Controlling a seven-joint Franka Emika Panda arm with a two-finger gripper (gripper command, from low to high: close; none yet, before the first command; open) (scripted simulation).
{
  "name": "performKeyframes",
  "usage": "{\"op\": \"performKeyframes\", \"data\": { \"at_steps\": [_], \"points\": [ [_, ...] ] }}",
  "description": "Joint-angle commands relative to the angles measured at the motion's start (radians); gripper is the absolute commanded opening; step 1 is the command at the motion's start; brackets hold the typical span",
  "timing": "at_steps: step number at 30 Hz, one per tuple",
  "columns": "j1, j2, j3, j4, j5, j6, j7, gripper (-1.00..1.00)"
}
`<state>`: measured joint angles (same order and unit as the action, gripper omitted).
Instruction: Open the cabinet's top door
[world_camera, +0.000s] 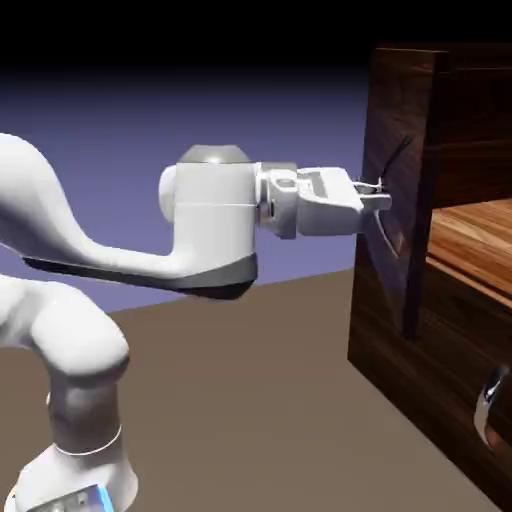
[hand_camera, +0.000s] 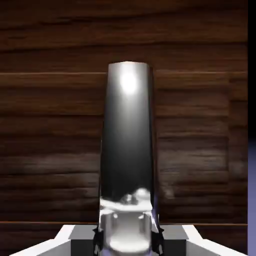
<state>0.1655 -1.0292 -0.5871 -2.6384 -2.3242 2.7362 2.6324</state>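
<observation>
Fingers (hand_camera: 129, 235) clenched on the curved handle (hand_camera: 127, 150); pulling off the top door's (hand_camera: 195, 150) arc, I could slip rightward.

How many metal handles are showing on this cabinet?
2. One curved handle is on the top door, between the fingertips of the gripper; a lower handle is toward the exterior view's lower right. Others may be hidden.

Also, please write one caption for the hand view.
Tool closed on a curved silver handle before dark wood.
</observation>
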Motion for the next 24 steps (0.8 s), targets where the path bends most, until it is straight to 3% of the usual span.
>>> {"op": "performKeyframes", "data": {
  "at_steps": [1,12,24],
  "points": [
    [-0.035,-0.02,0.036,-0.028,0.04,-0.014,-0.015,-1.0],
    [-0.26,-0.274,0.383,-0.256,0.516,-0.157,-0.229,-1.0],
    [-0.206,-0.497,0.772,-0.35,1.028,-0.472,-0.415,-1.0]
  ]
}}
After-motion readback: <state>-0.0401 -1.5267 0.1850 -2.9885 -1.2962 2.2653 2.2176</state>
